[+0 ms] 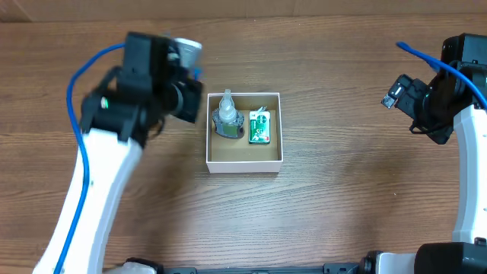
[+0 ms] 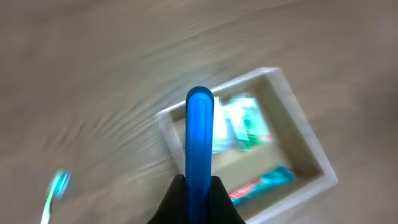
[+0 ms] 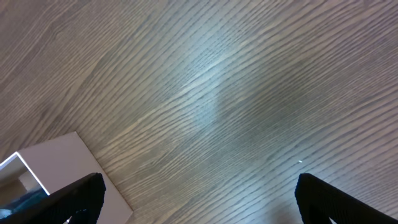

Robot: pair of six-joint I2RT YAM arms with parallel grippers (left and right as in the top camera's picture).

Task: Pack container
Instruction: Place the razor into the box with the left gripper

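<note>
Finds the container (image 1: 243, 167) near the middle of the tabletop (image 1: 342, 198), a little toward the far edge, with a clear bottle (image 1: 226, 116) and a green packet (image 1: 259, 127) lying inside. Clamps a slim blue handle (image 2: 199, 143) in the closed left gripper (image 2: 198, 190), just left of the container; badly blurred there. Spreads the right gripper (image 3: 199, 199) wide, holding nothing, near the right edge.

This is probably a robotics lab bench, although the views show only the wood-grain worktop (image 1: 342, 205): two white robot arms, left arm (image 1: 99, 183) and right arm (image 1: 470, 152), stand at it, with blue cables (image 1: 71, 91) running loose.
</note>
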